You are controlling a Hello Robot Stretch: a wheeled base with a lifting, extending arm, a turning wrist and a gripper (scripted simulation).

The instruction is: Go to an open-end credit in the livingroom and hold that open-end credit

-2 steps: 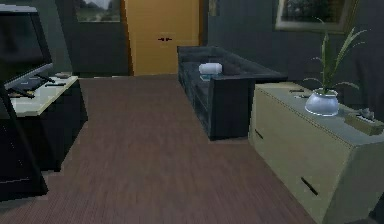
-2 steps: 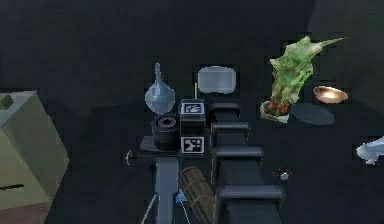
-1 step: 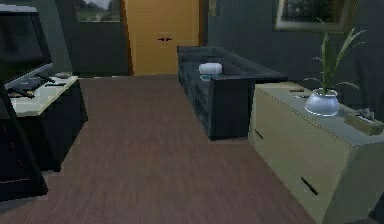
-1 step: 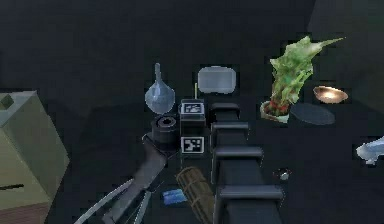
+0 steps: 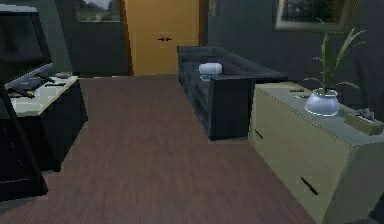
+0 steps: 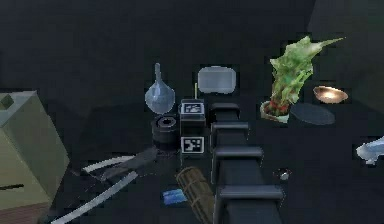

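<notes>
On a dark tabletop in the arm side view, a small flat blue piece [image 6: 172, 196] lies next to a brown ribbed cylinder [image 6: 196, 188], just left of the arm's dark bar [image 6: 243, 170]. The gripper [image 6: 100, 182] reaches toward the picture's lower left, its dark body [image 6: 165, 131] beside the two white marked squares. Its thin pale fingers [image 6: 112, 164] stretch over the dark surface, up and left of the blue piece. The gripper holds nothing.
The same tabletop carries a blue vase [image 6: 158, 94], a grey tray [image 6: 216, 78], a potted plant [image 6: 294, 70], a copper bowl [image 6: 330, 94] and a black disc [image 6: 315, 115]. A cream cabinet [image 6: 25, 150] stands left. Ahead are a dark sofa [image 5: 225, 85], an orange door [image 5: 162, 35], a cream sideboard [image 5: 305, 145] and a TV stand [image 5: 45, 110].
</notes>
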